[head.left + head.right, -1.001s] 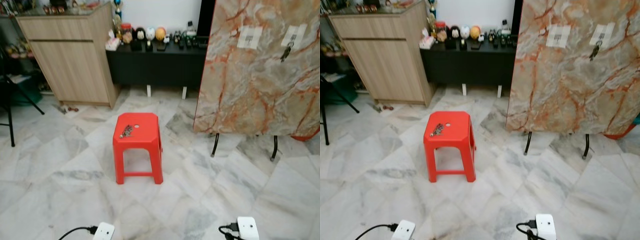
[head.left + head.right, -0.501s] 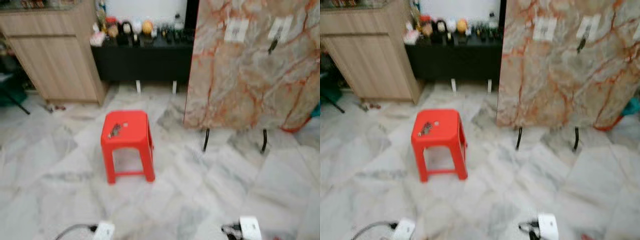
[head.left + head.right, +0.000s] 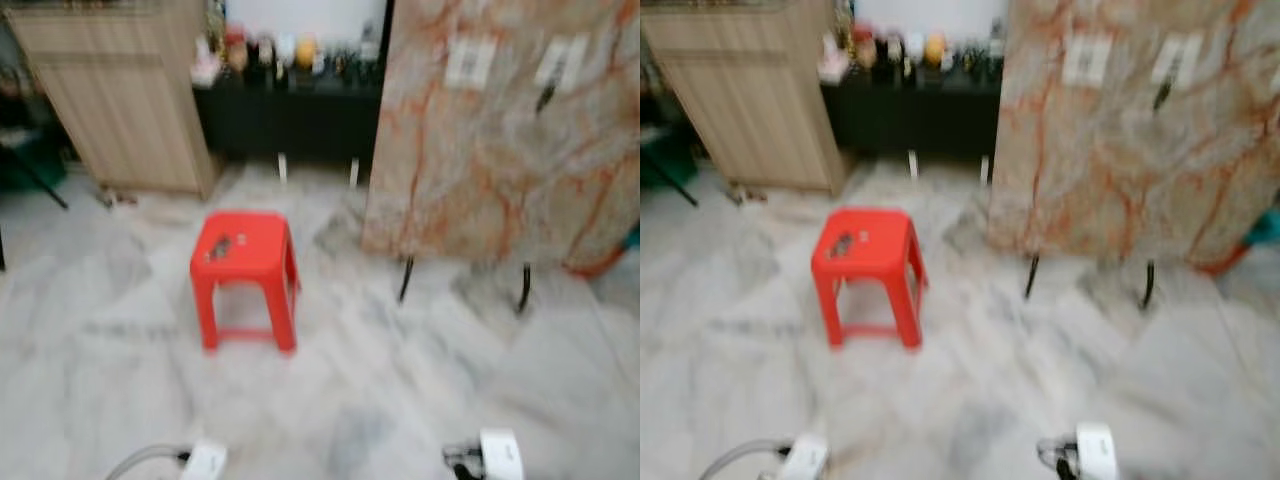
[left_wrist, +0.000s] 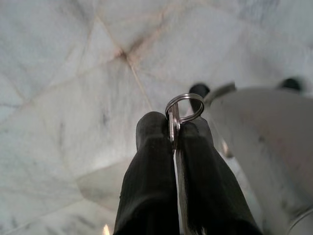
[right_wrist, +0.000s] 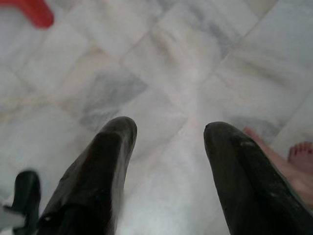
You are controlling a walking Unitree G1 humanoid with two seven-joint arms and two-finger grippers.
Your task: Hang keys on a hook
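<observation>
The left gripper (image 4: 173, 128) pinches a key ring (image 4: 185, 106) tight; the right gripper (image 5: 168, 129) gapes empty. The robot should approach the marble board (image 3: 500, 130), aiming for its free hook (image 3: 470, 62).

Marble-tile floor (image 3: 120, 330): carrying red plastic stool (image 3: 245, 275), wooden cabinet (image 3: 125, 100), low black counter (image 3: 290, 115), marble-pattern board (image 3: 500, 140) standing on two black legs. Stool seat: bearing small dark bunch of keys (image 3: 219, 247). Black counter: holding row of blurred small ornaments (image 3: 290, 50). Bare foot (image 5: 293, 159) resting on tiles.
</observation>
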